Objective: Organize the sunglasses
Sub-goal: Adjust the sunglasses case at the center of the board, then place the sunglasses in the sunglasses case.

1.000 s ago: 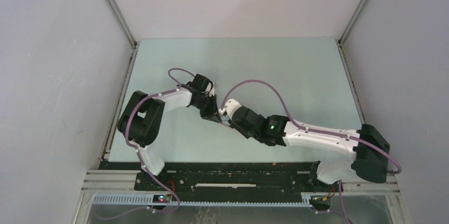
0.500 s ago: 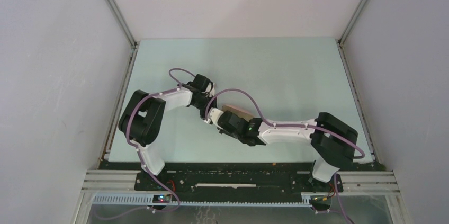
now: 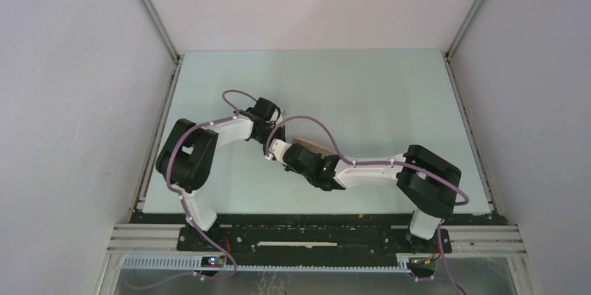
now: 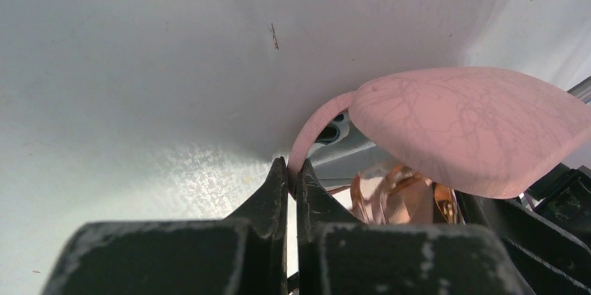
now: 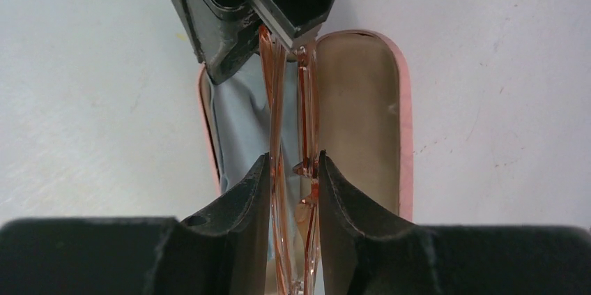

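Observation:
The pink case (image 5: 406, 134) lies open on the table, tan inside, with the light blue cloth (image 5: 240, 127) in its left half. My right gripper (image 5: 293, 159) is shut on the folded orange-brown sunglasses (image 5: 289, 114) and holds them lengthwise over the middle of the case. My left gripper (image 4: 293, 169) is shut on the thin pink rim of the case (image 4: 313, 127), and the lid (image 4: 474, 127) curves above the sunglasses (image 4: 394, 197). In the top view both grippers meet at the case (image 3: 311, 146), left gripper (image 3: 268, 134) beside right gripper (image 3: 282, 153).
The pale green table (image 3: 390, 93) is walled by grey panels on the left, back and right. The black rail with the arm bases (image 3: 306, 236) runs along the near edge. Purple cables loop over both arms.
My right arm has folded and its wrist has moved left toward the left gripper, uncovering part of the case in the top view. The left arm has hardly moved.

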`<state>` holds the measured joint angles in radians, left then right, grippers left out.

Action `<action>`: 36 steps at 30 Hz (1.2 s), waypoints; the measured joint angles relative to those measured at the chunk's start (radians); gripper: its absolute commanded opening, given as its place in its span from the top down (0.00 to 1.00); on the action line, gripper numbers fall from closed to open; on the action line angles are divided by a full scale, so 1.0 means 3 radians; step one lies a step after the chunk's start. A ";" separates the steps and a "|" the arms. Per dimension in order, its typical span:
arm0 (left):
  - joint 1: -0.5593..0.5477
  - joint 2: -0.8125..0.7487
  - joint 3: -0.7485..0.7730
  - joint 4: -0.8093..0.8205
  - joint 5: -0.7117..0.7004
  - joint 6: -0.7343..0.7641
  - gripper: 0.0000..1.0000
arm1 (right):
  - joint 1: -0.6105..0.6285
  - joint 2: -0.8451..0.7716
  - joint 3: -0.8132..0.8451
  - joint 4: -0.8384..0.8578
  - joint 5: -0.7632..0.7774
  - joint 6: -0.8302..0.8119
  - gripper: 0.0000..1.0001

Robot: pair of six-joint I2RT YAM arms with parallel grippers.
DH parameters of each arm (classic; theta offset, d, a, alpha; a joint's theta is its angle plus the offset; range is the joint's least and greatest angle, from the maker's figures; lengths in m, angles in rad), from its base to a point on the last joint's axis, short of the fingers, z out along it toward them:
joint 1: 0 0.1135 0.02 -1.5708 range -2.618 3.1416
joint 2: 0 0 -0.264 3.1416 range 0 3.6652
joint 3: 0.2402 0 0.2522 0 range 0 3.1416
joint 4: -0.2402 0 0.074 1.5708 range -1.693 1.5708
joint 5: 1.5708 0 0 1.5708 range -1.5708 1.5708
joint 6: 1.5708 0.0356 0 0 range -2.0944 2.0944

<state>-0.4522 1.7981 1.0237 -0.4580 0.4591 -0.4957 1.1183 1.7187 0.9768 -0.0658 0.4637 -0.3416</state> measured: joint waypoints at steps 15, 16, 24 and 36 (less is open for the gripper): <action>0.0001 0.0000 0.0000 0.0004 0.0003 0.0000 1.00 | -0.0083 0.0223 0.0003 0.0061 0.0120 -0.0066 0.65; 0.0003 0.0000 0.0000 0.0004 0.0004 -0.0001 1.00 | -0.0081 0.0230 0.0003 0.0066 0.0128 -0.0060 0.63; 0.0003 0.0009 0.0000 0.0000 0.0028 0.0000 1.00 | -0.0084 0.0233 0.0003 0.0045 0.0142 0.0076 0.50; 0.0003 0.0029 0.0000 -0.0006 0.0060 0.0000 1.00 | -0.0084 0.0083 0.0001 -0.0170 0.0140 0.0315 0.31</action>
<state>-0.4515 1.8069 1.0237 -0.4599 0.4770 -0.4957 1.0931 1.7435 0.9771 -0.1169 0.5056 -0.2470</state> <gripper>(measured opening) 0.022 0.688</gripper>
